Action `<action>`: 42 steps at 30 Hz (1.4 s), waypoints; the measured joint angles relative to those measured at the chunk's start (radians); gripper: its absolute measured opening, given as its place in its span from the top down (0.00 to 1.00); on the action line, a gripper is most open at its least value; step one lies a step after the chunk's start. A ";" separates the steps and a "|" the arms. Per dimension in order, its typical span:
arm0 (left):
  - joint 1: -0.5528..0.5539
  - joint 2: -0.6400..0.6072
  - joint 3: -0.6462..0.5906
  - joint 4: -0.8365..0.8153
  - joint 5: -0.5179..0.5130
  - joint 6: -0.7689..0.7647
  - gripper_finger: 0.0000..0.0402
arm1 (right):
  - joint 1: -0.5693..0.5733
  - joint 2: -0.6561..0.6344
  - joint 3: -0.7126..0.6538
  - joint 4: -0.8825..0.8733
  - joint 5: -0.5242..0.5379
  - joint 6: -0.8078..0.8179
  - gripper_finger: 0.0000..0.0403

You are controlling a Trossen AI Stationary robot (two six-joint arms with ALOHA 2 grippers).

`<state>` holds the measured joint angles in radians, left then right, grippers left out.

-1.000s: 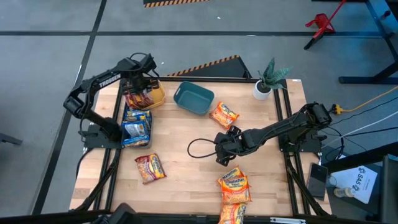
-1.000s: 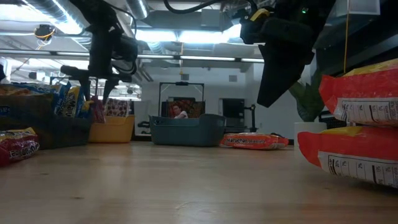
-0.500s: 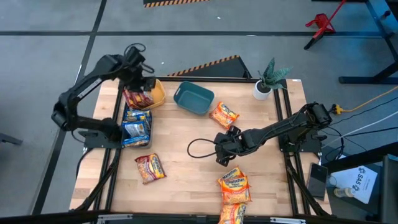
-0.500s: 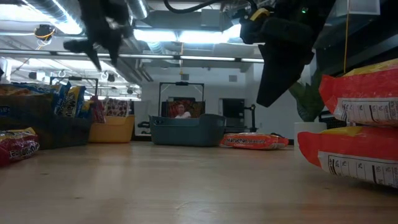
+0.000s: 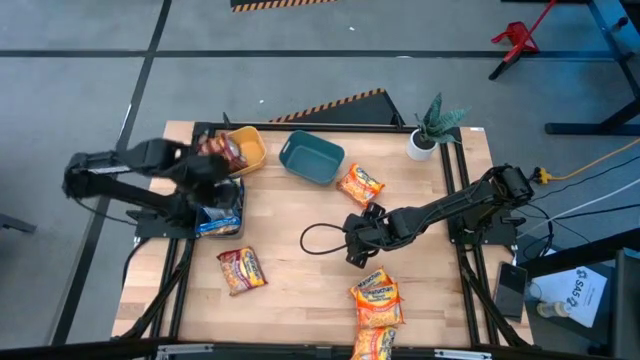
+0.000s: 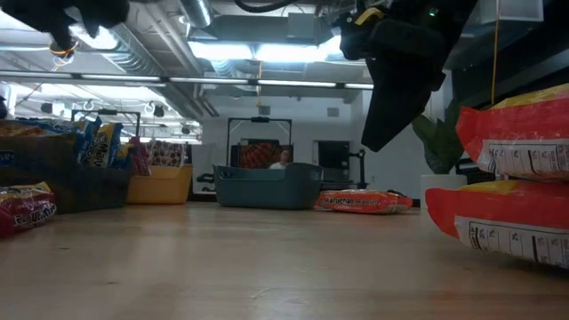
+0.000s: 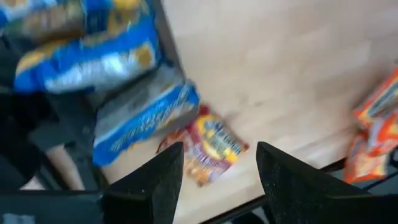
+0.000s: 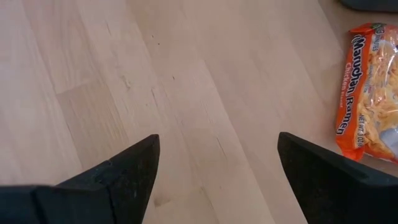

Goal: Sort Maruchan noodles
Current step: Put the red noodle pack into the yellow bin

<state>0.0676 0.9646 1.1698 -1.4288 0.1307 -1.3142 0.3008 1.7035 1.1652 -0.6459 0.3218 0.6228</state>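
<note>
High view: teal bin (image 5: 311, 158), potted plant (image 5: 428, 131) flank empty, spread left gripper (image 5: 215, 182) and right gripper (image 5: 358, 243).

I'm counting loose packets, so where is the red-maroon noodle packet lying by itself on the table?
In the high view, the red-maroon packet lies flat on the table's left side, just in front of the dark bin of blue packets.

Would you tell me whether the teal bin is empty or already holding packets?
Empty: the high view shows only bare teal floor inside the teal bin; no packet lies in it.

Overhead, table-level, two wrist views
</note>
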 joint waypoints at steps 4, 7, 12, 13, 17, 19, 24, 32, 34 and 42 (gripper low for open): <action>-0.216 0.010 -0.042 0.023 -0.025 -0.145 0.51 | 0.000 0.000 0.000 0.000 0.000 0.005 0.22; -0.365 0.043 -0.090 0.133 -0.023 -0.242 0.51 | 0.000 0.000 0.000 -0.003 -0.003 0.024 0.22; -0.552 0.119 -0.157 0.322 -0.038 -0.402 0.51 | 0.000 0.000 0.000 -0.003 -0.019 0.027 0.22; -0.586 0.137 -0.170 0.344 -0.039 -0.433 0.51 | 0.000 0.000 0.000 -0.005 -0.020 0.027 0.22; -0.713 0.204 -0.228 0.418 -0.041 -0.580 0.51 | 0.000 0.000 0.000 -0.007 -0.019 0.027 0.22; -0.772 0.230 -0.263 0.467 -0.043 -0.635 0.51 | 0.000 0.000 0.000 -0.007 -0.019 0.027 0.22; -0.902 0.257 -0.361 0.545 -0.091 -0.855 0.51 | 0.000 0.000 0.000 -0.007 -0.035 0.027 0.22; -0.999 0.291 -0.500 0.668 -0.184 -1.073 0.51 | 0.000 0.000 0.000 -0.008 -0.046 0.016 0.22; -0.991 0.316 -0.515 0.710 -0.202 -1.078 0.51 | 0.000 0.000 0.000 -0.009 -0.053 0.016 0.22; -0.915 0.495 -0.518 1.092 -0.362 -1.047 0.51 | 0.000 0.000 0.000 -0.008 -0.061 0.000 0.22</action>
<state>-0.8471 1.4593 0.6518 -0.3367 -0.2313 -2.3615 0.3009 1.7035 1.1652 -0.6540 0.2611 0.6231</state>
